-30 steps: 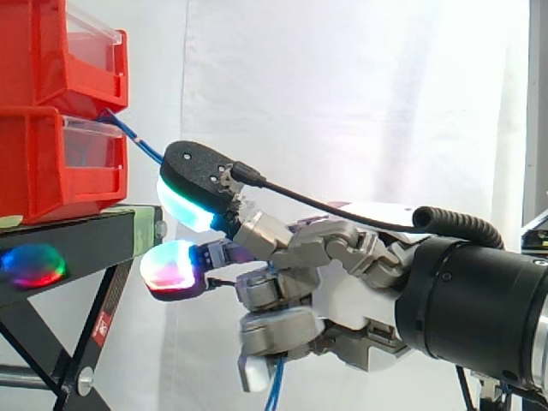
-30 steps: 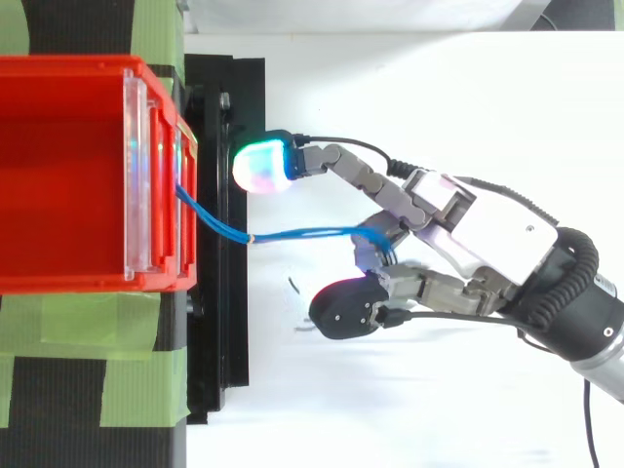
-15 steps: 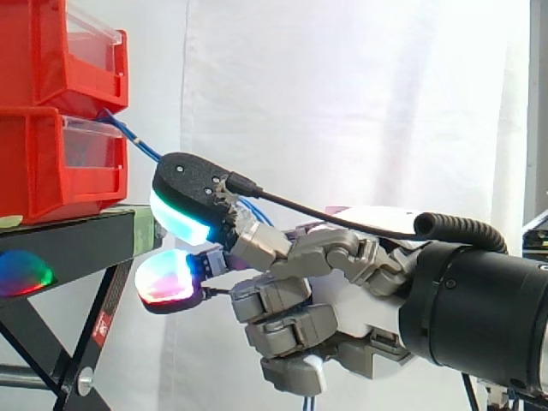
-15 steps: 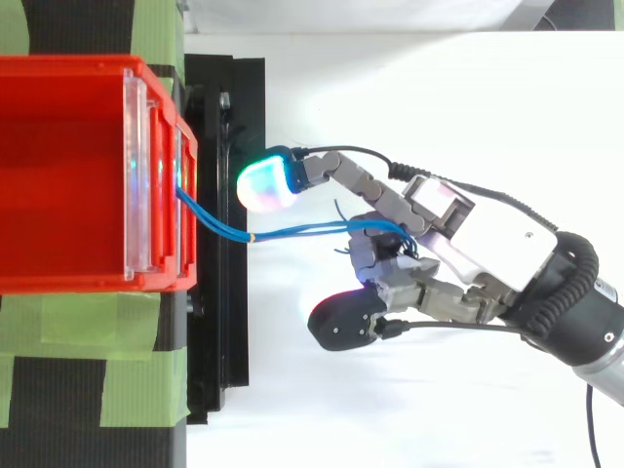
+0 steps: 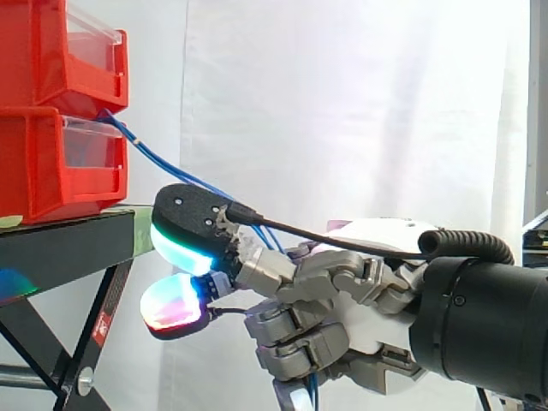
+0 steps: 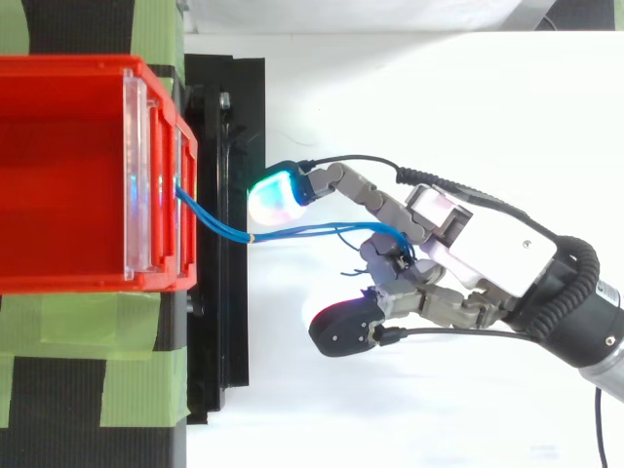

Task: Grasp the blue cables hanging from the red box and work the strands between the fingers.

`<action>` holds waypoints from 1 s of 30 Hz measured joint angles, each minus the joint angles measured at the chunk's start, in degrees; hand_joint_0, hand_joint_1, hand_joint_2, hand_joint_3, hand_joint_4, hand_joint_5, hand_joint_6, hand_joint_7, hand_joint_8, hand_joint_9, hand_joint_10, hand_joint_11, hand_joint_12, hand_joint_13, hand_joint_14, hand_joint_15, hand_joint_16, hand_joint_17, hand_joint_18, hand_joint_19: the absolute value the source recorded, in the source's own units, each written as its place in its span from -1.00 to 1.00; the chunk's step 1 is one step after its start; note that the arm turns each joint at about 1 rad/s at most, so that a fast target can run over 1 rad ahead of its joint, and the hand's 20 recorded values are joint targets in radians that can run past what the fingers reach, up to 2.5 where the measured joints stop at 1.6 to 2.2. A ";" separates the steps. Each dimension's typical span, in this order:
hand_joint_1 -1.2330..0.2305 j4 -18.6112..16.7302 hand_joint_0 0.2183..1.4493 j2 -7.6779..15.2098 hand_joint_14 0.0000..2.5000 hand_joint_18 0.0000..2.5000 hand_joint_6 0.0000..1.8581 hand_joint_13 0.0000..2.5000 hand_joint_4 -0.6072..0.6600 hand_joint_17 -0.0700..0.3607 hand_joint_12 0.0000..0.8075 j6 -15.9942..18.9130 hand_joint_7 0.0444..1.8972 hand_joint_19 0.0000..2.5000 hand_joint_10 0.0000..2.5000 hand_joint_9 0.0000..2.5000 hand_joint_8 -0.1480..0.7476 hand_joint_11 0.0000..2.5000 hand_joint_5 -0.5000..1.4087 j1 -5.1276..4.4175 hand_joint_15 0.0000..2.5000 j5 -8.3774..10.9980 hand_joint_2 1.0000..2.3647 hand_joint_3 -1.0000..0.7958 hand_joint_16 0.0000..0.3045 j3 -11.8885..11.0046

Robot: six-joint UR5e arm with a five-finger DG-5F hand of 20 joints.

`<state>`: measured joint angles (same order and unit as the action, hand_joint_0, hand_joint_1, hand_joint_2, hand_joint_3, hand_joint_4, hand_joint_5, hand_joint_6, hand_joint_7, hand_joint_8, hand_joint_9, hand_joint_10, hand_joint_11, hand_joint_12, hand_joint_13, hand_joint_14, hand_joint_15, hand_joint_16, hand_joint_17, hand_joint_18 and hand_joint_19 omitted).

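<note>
Cables (image 6: pixel 292 232) left the bin (image 6: pixel 58 175) front and ran toward 3 o'clock, top view, into the hand (image 6: pixel 487 255). Inner fingers were curled round the strands, apparently pinching them; two pads (image 6: pixel 276 198) were extended. The stand (image 6: pixel 226 341) carried the bin.

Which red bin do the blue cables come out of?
The lower bin: the blue cables leave over its front rim, just under the upper bin.
</note>
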<state>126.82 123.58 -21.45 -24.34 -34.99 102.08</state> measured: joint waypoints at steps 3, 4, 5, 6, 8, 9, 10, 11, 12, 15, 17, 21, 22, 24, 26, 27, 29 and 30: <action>-0.04 0.30 -0.13 0.00 1.00 0.54 -0.99 0.29 0.34 -0.02 0.36 0.00 0.06 -0.30 1.00 -0.07 0.34 1.00 -0.60 0.01 0.34 0.01 -1.00 -1.00 0.24 -0.01; -0.04 0.35 -0.13 0.00 1.00 0.54 -0.99 0.29 0.34 -0.02 0.35 0.00 0.06 -0.30 1.00 -0.07 0.33 1.00 -0.60 0.00 0.36 0.01 -1.00 -1.00 0.24 -0.01; -0.04 0.39 -0.13 0.00 1.00 0.54 -0.99 0.28 0.34 -0.01 0.33 0.00 0.07 -0.31 1.00 -0.08 0.33 1.00 -0.60 0.01 0.34 0.01 -1.00 -1.00 0.26 -0.02; -0.04 0.41 -0.13 0.00 1.00 0.52 -0.99 0.27 0.34 -0.03 0.33 0.00 0.07 -0.30 1.00 -0.08 0.33 1.00 -0.60 0.01 0.35 0.01 -1.00 -1.00 -0.59 -0.01; -0.04 0.42 -0.13 0.00 1.00 0.52 -0.99 0.27 0.33 -0.03 0.32 0.00 0.07 -0.32 1.00 -0.08 0.33 1.00 -0.59 0.01 0.34 -0.01 -1.00 -1.00 -0.59 -0.01; -0.04 0.43 -0.13 0.00 1.00 0.52 -0.99 0.26 0.33 -0.03 0.32 0.00 0.07 -0.30 1.00 -0.08 0.33 1.00 -0.59 0.01 0.34 -0.02 -1.00 -1.00 -0.60 -0.01; -0.04 0.44 -0.13 0.00 1.00 0.52 -0.99 0.26 0.33 -0.02 0.31 0.00 0.07 -0.31 1.00 -0.08 0.33 1.00 -0.59 0.01 0.31 -0.04 -1.00 -1.00 -0.59 -0.01; -0.04 0.44 -0.13 0.00 1.00 0.52 -0.99 0.26 0.33 -0.02 0.32 0.00 0.08 -0.30 1.00 -0.09 0.33 1.00 -0.59 0.00 0.33 -0.05 -1.00 -1.00 -0.59 -0.01; -0.04 0.44 -0.13 0.00 1.00 0.51 -0.99 0.26 0.33 -0.02 0.32 0.00 0.08 -0.31 1.00 -0.09 0.33 1.00 -0.59 0.01 0.33 -0.06 -1.00 -1.00 -0.59 -0.01; -0.04 0.45 -0.13 0.01 1.00 0.49 -0.99 0.25 0.33 -0.02 0.30 0.00 0.07 -0.32 1.00 -0.11 0.32 1.00 -0.60 0.01 0.35 -0.07 -1.00 -1.00 -0.59 -0.02; -0.04 0.44 -0.13 0.01 1.00 0.49 -0.99 0.24 0.32 -0.02 0.30 0.00 0.07 -0.32 1.00 -0.11 0.33 1.00 -0.60 0.02 0.31 -0.07 -1.00 -1.00 -0.59 -0.02; -0.04 0.44 -0.13 0.00 1.00 0.49 -0.99 0.24 0.32 -0.03 0.30 0.00 0.08 -0.33 1.00 -0.12 0.31 1.00 -0.61 0.01 0.33 -0.07 -1.00 -1.00 -0.59 -0.03; -0.04 0.44 -0.13 0.00 1.00 0.48 -0.99 0.24 0.32 -0.03 0.29 0.00 0.07 -0.31 1.00 -0.12 0.32 1.00 -0.61 0.02 0.32 -0.07 -1.00 -1.00 -0.59 -0.01; -0.04 0.45 -0.13 0.01 1.00 0.48 -0.99 0.23 0.32 -0.03 0.29 0.00 0.07 -0.33 1.00 -0.12 0.33 1.00 -0.61 0.01 0.32 -0.07 -1.00 -1.00 -0.59 -0.01; -0.04 0.45 -0.13 0.00 1.00 0.48 -0.99 0.23 0.32 -0.03 0.29 0.00 0.07 -0.33 1.00 -0.12 0.33 1.00 -0.62 0.01 0.32 -0.08 -1.00 -1.00 -0.59 -0.02; -0.04 0.49 -0.13 0.00 1.00 0.48 -0.99 0.23 0.32 -0.03 0.29 0.00 0.07 -0.33 1.00 -0.12 0.31 1.00 -0.62 0.01 0.32 -0.07 -1.00 -1.00 -0.59 -0.02; -0.04 0.57 -0.13 0.00 1.00 0.48 -0.99 0.23 0.32 -0.03 0.28 0.00 0.07 -0.33 1.00 -0.12 0.32 1.00 -0.62 0.00 0.30 -0.08 -1.00 -1.00 -0.60 -0.02; -0.04 0.62 -0.13 0.00 1.00 0.48 -0.99 0.23 0.32 -0.04 0.28 0.00 0.06 -0.32 1.00 -0.12 0.32 1.00 -0.62 0.00 0.30 -0.07 -1.00 -1.00 -0.60 -0.02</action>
<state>127.44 123.58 -21.45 -24.34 -35.07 102.06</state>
